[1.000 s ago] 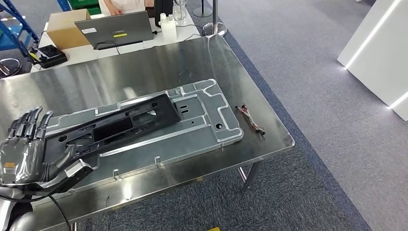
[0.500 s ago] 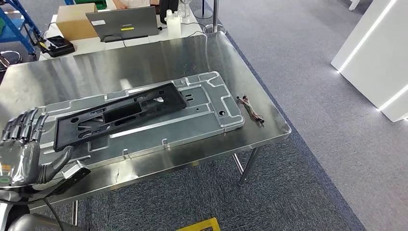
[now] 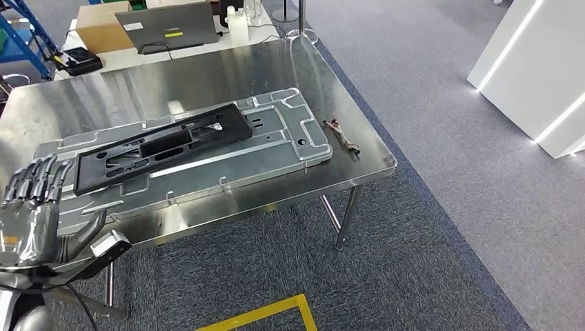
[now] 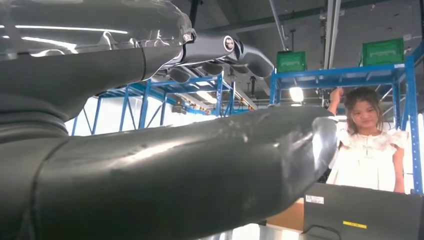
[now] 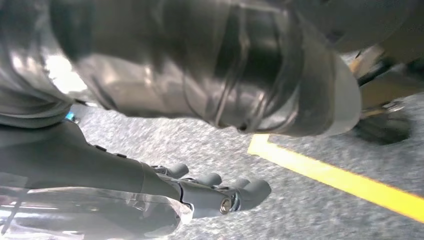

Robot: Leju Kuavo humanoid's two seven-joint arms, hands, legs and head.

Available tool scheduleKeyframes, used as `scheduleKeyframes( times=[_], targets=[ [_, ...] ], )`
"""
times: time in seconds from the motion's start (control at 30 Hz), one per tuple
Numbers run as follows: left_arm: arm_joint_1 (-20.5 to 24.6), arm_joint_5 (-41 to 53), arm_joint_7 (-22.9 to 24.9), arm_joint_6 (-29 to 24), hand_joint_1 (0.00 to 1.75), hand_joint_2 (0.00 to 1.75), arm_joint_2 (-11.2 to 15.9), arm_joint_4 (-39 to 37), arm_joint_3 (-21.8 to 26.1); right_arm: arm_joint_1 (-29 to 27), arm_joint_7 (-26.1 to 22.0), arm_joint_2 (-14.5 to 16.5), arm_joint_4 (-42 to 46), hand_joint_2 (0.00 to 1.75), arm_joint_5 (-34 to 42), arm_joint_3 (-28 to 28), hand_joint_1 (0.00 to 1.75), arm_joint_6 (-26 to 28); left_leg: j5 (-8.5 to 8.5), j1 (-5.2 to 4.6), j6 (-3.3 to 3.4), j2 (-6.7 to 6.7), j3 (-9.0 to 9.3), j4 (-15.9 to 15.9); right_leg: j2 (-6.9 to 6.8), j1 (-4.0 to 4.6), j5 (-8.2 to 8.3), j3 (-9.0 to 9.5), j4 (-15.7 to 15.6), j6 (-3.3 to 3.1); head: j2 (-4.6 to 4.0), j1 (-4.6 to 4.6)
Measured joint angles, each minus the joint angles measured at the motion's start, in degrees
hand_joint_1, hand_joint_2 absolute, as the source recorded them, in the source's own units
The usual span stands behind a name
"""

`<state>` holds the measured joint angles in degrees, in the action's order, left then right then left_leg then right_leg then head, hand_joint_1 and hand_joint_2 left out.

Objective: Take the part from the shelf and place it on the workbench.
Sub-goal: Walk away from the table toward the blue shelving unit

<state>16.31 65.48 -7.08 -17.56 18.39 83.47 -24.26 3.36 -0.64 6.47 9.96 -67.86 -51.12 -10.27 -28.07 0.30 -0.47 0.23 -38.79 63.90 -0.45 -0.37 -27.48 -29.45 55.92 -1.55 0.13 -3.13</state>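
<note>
The left hand (image 3: pixel 31 221) has a glossy grey, translucent-looking back shell, dark segmented fingers (image 3: pixel 38 176) and a thick grey thumb. A small orange marking sits on the shell. A silver-and-black block adjoins the wrist, with a black cable below. The right hand (image 5: pixel 200 192) shows dark fingers with a round metal fastener.

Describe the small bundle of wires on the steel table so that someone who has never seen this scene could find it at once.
Start from the shiny stainless-steel workbench and its large grey metal base plate, which carries a long black plastic frame. Beside the plate's end, near the table's corner, lies the small bundle of reddish-brown wires. It is the one thin, loose item, touching neither plate nor frame.
</note>
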Motion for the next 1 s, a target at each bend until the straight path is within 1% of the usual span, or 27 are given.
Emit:
scheduleKeyframes(
  times=[0.03, 0.07, 0.1, 0.13, 0.17, 0.2, 0.27, 0.3, 0.33, 0.4, 0.43, 0.47, 0.5, 0.53, 0.57, 0.6, 0.63, 0.67, 0.7, 0.73, 0.77, 0.8, 0.83, 0.9, 0.93, 0.97, 1.0],
  targets=[
    [0.0, 0.0, 0.0, 0.0, 0.00, 0.00, 0.0, 0.0, 0.2, 0.0, 0.0, 0.0, 0.0, 0.00, 0.0, 0.0, 0.00, 0.0, -2.83, 0.14, -0.24, 0.01, -0.84, 3.5, -0.06, 0.00, 0.62, -0.83, 0.1, -0.14, 0.00, 0.00],
    [-0.1, 0.0, 0.0, 0.0, 0.00, 0.00, 0.0, 0.0, 0.5, -0.1, 0.0, -0.1, 0.0, 0.00, 0.0, 0.0, 0.00, 0.0, -4.63, 0.30, -0.47, 0.01, -1.41, 7.0, -0.11, 0.00, 1.26, -1.75, 0.2, -0.12, 0.00, 0.00],
    [-0.3, 0.0, -0.1, 0.0, 0.00, 0.00, 0.0, 0.0, 0.7, -0.1, 0.0, -0.1, 0.0, 0.00, 0.0, 0.0, 0.00, 0.0, -4.99, 0.44, -0.67, 0.02, -1.44, 9.5, -0.13, -0.04, 1.89, -2.77, 0.4, -0.04, 0.00, 0.00],
    [-0.4, 0.0, -0.1, 0.0, 0.00, 0.00, 0.1, 0.0, 0.9, -0.1, 0.0, -0.1, 0.0, 0.00, -0.1, 0.0, 0.00, 0.0, -4.05, 0.58, -0.85, 0.02, -0.69, 10.4, -0.14, -0.10, 2.47, -3.87, 0.7, 0.10, 0.00, 0.01],
    [-0.6, 0.0, -0.1, 0.0, 0.00, 0.00, 0.1, 0.1, 1.2, -0.1, 0.0, -0.1, 0.0, 0.00, -0.1, 0.0, 0.00, 0.0, -2.39, 0.72, -0.98, 0.02, 0.96, 9.3, -0.15, -0.19, 2.98, -4.97, 1.2, 0.32, 0.00, 0.01],
    [-0.8, 0.0, -0.1, 0.0, 0.00, 0.00, 0.1, 0.3, 1.5, -0.1, 0.0, -0.1, 0.0, 0.00, -0.1, 0.0, 0.00, 0.0, -0.95, 0.85, -1.08, 0.03, 3.50, 6.6, -0.15, -0.31, 3.41, -5.96, 1.7, 0.59, 0.00, 0.01],
    [-1.3, 0.0, -0.1, 0.0, 0.00, 0.00, 0.2, 0.8, 2.4, -0.1, 0.0, -0.2, 0.1, 0.00, -0.2, 0.0, 0.00, 0.0, -1.09, 0.75, -0.90, -0.07, 9.08, -1.1, -0.07, -0.34, 4.13, -7.46, 2.7, 1.27, 0.00, 0.01],
    [-1.6, 0.0, -0.1, -0.1, 0.00, 0.00, 0.3, 1.1, 2.9, -0.1, -0.1, -0.2, 0.1, 0.00, -0.2, 0.0, 0.00, -0.1, -1.87, 0.62, -0.61, -0.14, 10.72, -3.8, -0.04, -0.31, 4.50, -7.82, 3.0, 1.63, 0.00, 0.01],
    [-2.1, -0.1, -0.1, -0.1, 0.00, 0.00, 0.4, 1.3, 3.4, -0.2, -0.1, -0.2, 0.1, 0.00, -0.2, 0.0, 0.00, -0.1, -2.49, 0.39, -0.18, -0.21, 11.37, -5.3, 0.00, -0.29, 4.95, -8.01, 3.1, 2.01, 0.00, 0.01],
    [-3.0, -0.2, -0.1, -0.1, 0.00, 0.00, 0.6, 1.4, 4.2, -0.3, -0.2, -0.3, 0.1, 0.00, -0.2, 0.0, 0.00, -0.1, -1.79, 0.28, 0.98, -0.11, 10.62, -5.6, 0.09, -0.46, 5.59, -8.27, 3.1, 2.78, 0.00, 0.00],
    [-3.5, -0.2, -0.1, -0.1, 0.00, 0.00, 0.7, 1.5, 4.6, -0.4, -0.3, -0.4, 0.1, 0.00, -0.2, -0.1, 0.00, -0.1, -1.15, 0.28, 1.59, 0.01, 10.12, -5.7, 0.14, -0.59, 4.72, -8.65, 3.6, 3.09, 0.00, -0.01],
    [-4.1, -0.3, -0.1, -0.1, 0.00, 0.00, 0.7, 1.6, 5.1, -0.4, -0.4, -0.4, 0.1, 0.00, -0.1, -0.1, 0.00, -0.1, -0.38, 0.35, 2.16, 0.14, 9.44, -5.8, 0.20, -0.69, 2.56, -9.27, 5.2, 3.33, 0.00, -0.01],
    [-4.9, -0.5, -0.2, -0.2, 0.00, 0.00, 0.7, 1.7, 5.8, -0.4, -0.5, -0.5, 0.1, 0.00, -0.1, -0.2, 0.00, -0.1, 0.38, 0.37, 2.55, 0.25, 8.70, -5.9, 0.23, -0.78, -0.53, -10.04, 7.8, 3.47, 0.00, -0.01],
    [-6.0, -0.6, -0.3, -0.3, 0.00, 0.00, 0.8, 1.8, 6.6, -0.4, -0.6, -0.5, 0.1, 0.00, 0.0, -0.3, 0.00, -0.1, 1.11, 0.29, 2.79, 0.30, 7.84, -5.9, 0.24, -0.77, -3.74, -10.87, 11.2, 3.58, 0.00, -0.02],
    [-7.3, -0.9, -0.6, -0.5, 0.00, 0.00, 0.8, 1.9, 7.5, -0.4, -0.6, -0.5, 0.1, 0.00, 0.0, -0.4, 0.00, -0.1, 1.84, 0.18, 2.90, 0.37, 6.89, -5.8, 0.25, -0.78, -6.06, -11.51, 14.9, 3.66, 0.00, -0.02],
    [-8.5, -1.0, -0.9, -0.7, 0.00, 0.00, 0.9, 1.9, 8.3, -0.5, -0.6, -0.6, 0.1, 0.00, 0.0, -0.5, 0.00, -0.1, 2.53, 0.06, 2.90, 0.44, 5.96, -5.7, 0.25, -0.77, -6.87, -11.68, 17.7, 3.67, 0.00, -0.02],
    [-9.5, -1.2, -1.1, -0.9, 0.00, 0.00, 1.0, 1.9, 9.0, -0.5, -0.7, -0.7, 0.1, 0.00, 0.0, -0.6, 0.00, -0.1, 3.20, -0.07, 2.89, 0.49, 4.96, -5.6, 0.25, -0.75, -6.36, -11.19, 19.2, 3.59, 0.00, -0.02],
    [-10.3, -1.3, -1.3, -1.0, 0.00, 0.00, 1.0, 1.9, 9.6, -0.5, -0.7, -0.8, 0.1, 0.00, 0.0, -0.6, 0.00, -0.1, 3.86, -0.20, 2.85, 0.47, 3.97, -5.5, 0.26, -0.66, -4.95, -9.82, 18.8, 3.38, 0.00, -0.02],
    [-11.0, -1.4, -1.4, -1.1, 0.00, 0.00, 1.0, 1.9, 10.2, -0.5, -0.7, -0.9, 0.1, 0.00, 0.0, -0.6, 0.00, -0.1, 4.52, -0.32, 2.79, 0.42, 3.08, -5.5, 0.30, -0.51, -3.41, -7.48, 16.6, 3.00, 0.00, -0.02],
    [-11.7, -1.7, -1.4, -1.1, 0.00, 0.00, 1.0, 1.9, 10.7, -0.4, -0.6, -1.1, 0.1, 0.00, 0.1, -0.7, 0.00, -0.1, 5.14, -0.40, 2.69, 0.37, 2.37, -5.4, 0.37, -0.25, -2.62, -4.23, 12.8, 2.42, 0.00, -0.01],
    [-12.6, -2.2, -1.4, -1.0, 0.00, 0.00, 1.0, 1.8, 11.4, -0.3, -0.5, -1.2, 0.2, 0.00, 0.1, -0.7, 0.00, -0.1, 5.70, -0.53, 2.51, 0.35, 1.87, -5.4, 0.41, 0.06, -2.76, -0.70, 7.9, 1.85, 0.00, -0.01],
    [-13.5, -2.8, -1.6, -0.9, 0.00, 0.00, 1.0, 1.6, 12.1, -0.2, -0.5, -1.4, 0.2, 0.00, 0.1, -0.8, 0.00, -0.1, 6.27, -0.59, 2.26, 0.40, 1.60, -5.4, 0.45, 0.33, -3.37, 2.09, 3.9, 1.48, 0.00, 0.00],
    [-14.4, -3.4, -2.0, -0.9, 0.00, 0.00, 1.0, 1.1, 12.9, -0.2, -0.4, -1.6, 0.3, 0.00, 0.1, -0.8, 0.00, -0.2, 6.84, -0.56, 1.96, 0.49, 1.48, -5.5, 0.48, 0.58, -4.04, 3.85, 1.1, 1.24, 0.00, 0.00],
    [-15.9, -4.2, -3.0, -1.2, 0.00, 0.00, 0.8, -0.8, 14.5, -0.3, -0.2, -1.7, 0.3, 0.00, 0.1, -0.9, 0.00, -0.3, 7.91, -0.46, 1.29, 0.61, 1.36, -5.8, 0.45, 0.63, -3.65, 4.20, -0.6, 1.02, 0.00, 0.00],
    [-16.6, -4.5, -3.5, -1.5, 0.00, 0.00, 0.7, -2.1, 15.2, -0.3, -0.1, -1.8, 0.3, 0.00, 0.1, -1.0, 0.00, -0.3, 7.60, -0.36, 0.95, 0.51, 1.14, -5.7, 0.34, 0.54, -2.93, 3.80, -0.8, 0.73, 0.00, -0.01],
    [-17.2, -4.9, -4.0, -1.9, 0.00, 0.00, 0.5, -3.8, 16.0, -0.4, -0.1, -1.9, 0.2, 0.00, 0.2, -1.2, 0.00, -0.3, 6.13, -0.29, 0.64, 0.39, 0.71, -4.8, 0.21, 0.39, -2.13, 3.23, -1.1, 0.38, 0.00, 0.00],
    [-17.8, -5.4, -4.5, -2.4, 0.00, 0.00, 0.2, -5.8, 16.7, -0.4, 0.0, -1.9, 0.2, 0.00, 0.2, -1.3, 0.00, -0.3, 3.64, -0.20, 0.34, 0.27, 0.05, -2.9, 0.06, 0.24, -1.32, 2.48, -1.2, 0.10, 0.00, 0.01]
  ],
)
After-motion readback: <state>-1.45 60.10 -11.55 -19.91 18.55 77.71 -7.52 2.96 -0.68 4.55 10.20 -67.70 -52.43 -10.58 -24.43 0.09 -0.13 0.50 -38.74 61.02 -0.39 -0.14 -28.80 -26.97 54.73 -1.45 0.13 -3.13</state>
